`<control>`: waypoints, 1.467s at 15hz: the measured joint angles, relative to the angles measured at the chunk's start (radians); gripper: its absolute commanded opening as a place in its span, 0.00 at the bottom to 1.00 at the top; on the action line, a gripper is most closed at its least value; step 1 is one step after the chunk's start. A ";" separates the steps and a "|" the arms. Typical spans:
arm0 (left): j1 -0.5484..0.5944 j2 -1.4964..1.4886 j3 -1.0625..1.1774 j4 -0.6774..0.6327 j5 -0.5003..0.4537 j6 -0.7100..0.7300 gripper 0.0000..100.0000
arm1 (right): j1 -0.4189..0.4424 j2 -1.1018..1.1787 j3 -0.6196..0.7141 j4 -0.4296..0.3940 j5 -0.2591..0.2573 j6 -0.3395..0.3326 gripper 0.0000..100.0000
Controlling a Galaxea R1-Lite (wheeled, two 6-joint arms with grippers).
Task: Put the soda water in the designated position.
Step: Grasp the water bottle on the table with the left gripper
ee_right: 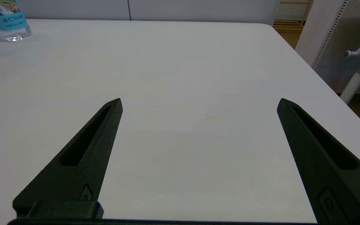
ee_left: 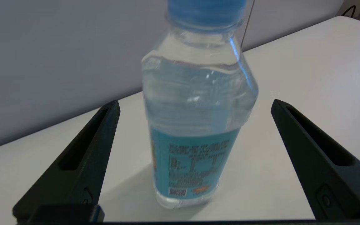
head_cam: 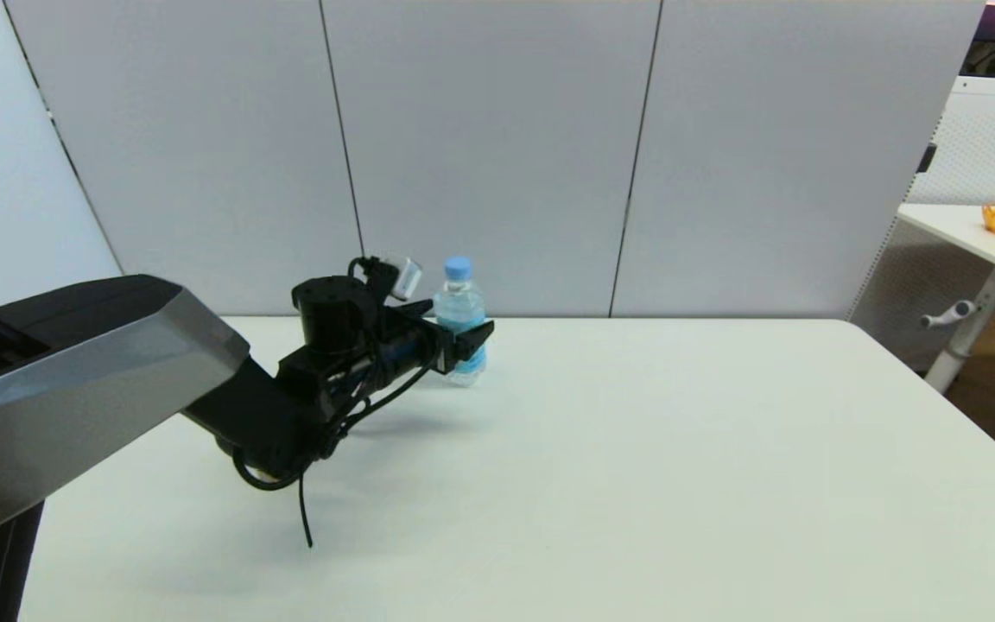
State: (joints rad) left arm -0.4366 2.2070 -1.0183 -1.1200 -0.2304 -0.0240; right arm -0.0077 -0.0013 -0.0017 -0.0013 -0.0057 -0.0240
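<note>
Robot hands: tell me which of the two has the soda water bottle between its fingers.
The left hand: its open fingers flank the upright soda water bottle without touching it. The right hand is open over bare table, far from the bottle.

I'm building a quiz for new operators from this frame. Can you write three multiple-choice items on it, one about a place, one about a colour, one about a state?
1. Where does the soda water stand on the table?
A. near the far edge, by the wall panels
B. at the near edge, close to the robot
C. at the right corner

2. What colour is the bottle's cap?
A. red
B. light blue
C. white

3. How is the left gripper set?
A. shut on the bottle
B. open, one finger on each side of the bottle
C. open, far from the bottle

Answers:
1 A, the head view shows it just before the wall panels.
2 B, the cap shows light blue in the head and left wrist views.
3 B, the left wrist view shows gaps between both fingers and the bottle.
</note>
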 measured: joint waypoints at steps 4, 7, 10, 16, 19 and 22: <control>-0.008 0.041 -0.078 -0.001 0.001 -0.004 1.00 | 0.000 0.000 0.000 0.000 0.000 0.000 1.00; -0.009 0.061 -0.108 -0.006 0.022 -0.004 1.00 | 0.000 0.000 0.000 0.000 0.000 0.000 1.00; -0.010 0.075 -0.120 -0.028 0.056 -0.004 1.00 | 0.000 0.000 0.000 0.000 0.000 0.000 1.00; -0.013 0.082 -0.129 -0.030 0.058 -0.006 1.00 | 0.000 0.000 0.000 0.000 0.000 0.000 1.00; -0.021 0.084 -0.130 -0.041 0.059 -0.017 0.00 | 0.001 0.000 0.000 0.000 0.000 0.000 1.00; -0.033 0.086 -0.127 -0.042 0.064 -0.024 0.00 | 0.000 0.000 0.000 0.000 0.000 0.000 1.00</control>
State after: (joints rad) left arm -0.4698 2.2932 -1.1453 -1.1621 -0.1664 -0.0479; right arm -0.0072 -0.0013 -0.0017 -0.0013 -0.0057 -0.0238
